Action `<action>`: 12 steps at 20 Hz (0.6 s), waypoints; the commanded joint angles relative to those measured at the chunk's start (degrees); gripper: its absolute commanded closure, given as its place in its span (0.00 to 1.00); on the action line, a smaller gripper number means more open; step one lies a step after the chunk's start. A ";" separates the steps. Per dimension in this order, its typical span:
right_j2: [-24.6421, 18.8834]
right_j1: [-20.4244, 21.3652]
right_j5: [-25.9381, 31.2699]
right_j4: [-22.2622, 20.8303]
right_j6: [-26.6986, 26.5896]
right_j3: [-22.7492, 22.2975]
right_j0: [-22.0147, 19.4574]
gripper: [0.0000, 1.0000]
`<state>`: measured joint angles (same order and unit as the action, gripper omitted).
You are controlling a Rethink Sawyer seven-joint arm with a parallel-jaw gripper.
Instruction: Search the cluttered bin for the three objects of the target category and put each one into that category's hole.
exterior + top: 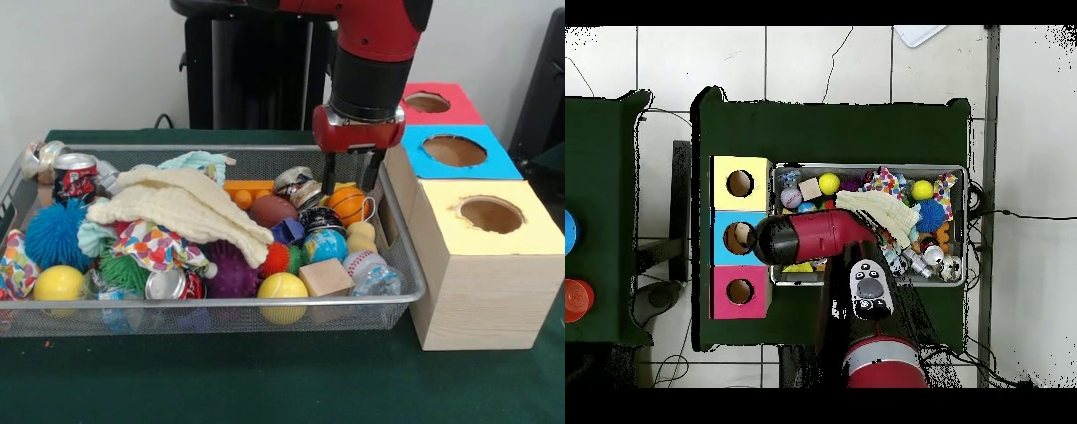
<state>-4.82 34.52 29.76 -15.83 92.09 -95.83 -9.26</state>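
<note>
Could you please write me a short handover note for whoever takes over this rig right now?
Pincer: open and empty, hanging over the right end of the wire basket, beside the orange ball.
Basket: full of clutter, with balls, crushed cans, a wooden cube and a cream knitted cloth over the middle. A pale yellow plush lies near the basket's right wall; no other plush is plainly visible.
Red-topped box: farthest of the three boxes from the front camera; whether anything is inside its hole cannot be told.
Done: nothing that can be confirmed.
Left: find the plush toys and drop each into the red box's hole.
</note>
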 commanded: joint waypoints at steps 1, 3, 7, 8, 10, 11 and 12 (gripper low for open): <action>-0.11 -1.30 5.85 2.69 8.70 3.13 0.78 0.00; -0.07 -1.91 4.31 2.81 8.81 2.56 0.63 0.00; 0.02 -4.73 -1.47 2.33 9.67 0.91 0.00 0.00; 0.12 -5.82 -1.93 2.12 9.65 1.92 0.09 0.00; 0.16 -7.07 -5.23 1.48 10.17 0.75 -0.27 0.00; 0.35 -7.64 -6.25 1.14 10.27 0.63 -0.28 0.00; 0.64 -8.53 -7.34 0.75 10.38 0.60 -0.23 0.00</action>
<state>-4.40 31.95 28.17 -15.13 92.09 -95.43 -8.33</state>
